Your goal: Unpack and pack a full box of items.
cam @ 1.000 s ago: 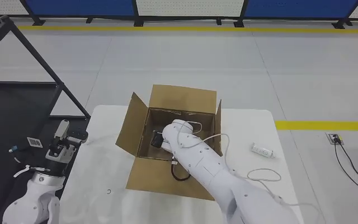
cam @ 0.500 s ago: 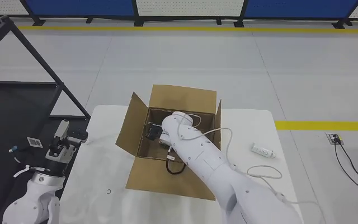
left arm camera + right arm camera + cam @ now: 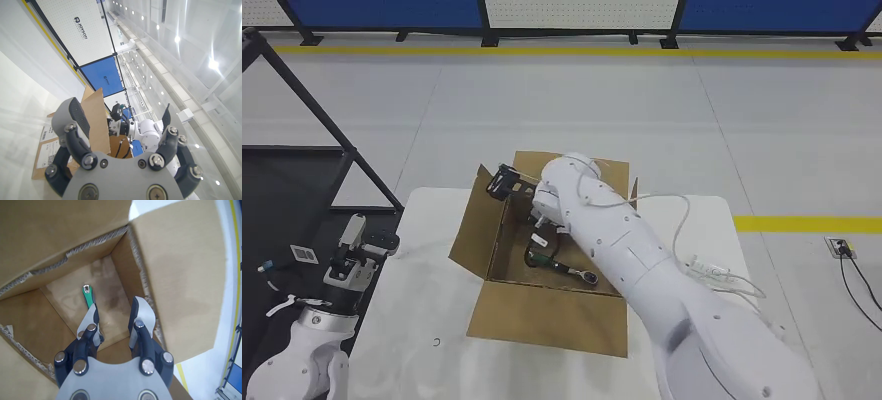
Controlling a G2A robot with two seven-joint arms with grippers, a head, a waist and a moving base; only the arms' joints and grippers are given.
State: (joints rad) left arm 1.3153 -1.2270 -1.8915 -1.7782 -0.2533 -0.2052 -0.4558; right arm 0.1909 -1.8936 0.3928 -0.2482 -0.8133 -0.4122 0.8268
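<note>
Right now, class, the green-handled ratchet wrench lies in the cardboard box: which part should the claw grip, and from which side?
Grip the ratchet wrench midway along its handle, coming straight down from above and closing across the narrow width. It lies flat on the floor of the cardboard box, whose tall walls would likely block a sideways approach. The open right claw hangs above it.

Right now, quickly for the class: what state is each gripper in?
Left gripper: open, holding nothing.
Right gripper: open, holding nothing, over the box.
</note>
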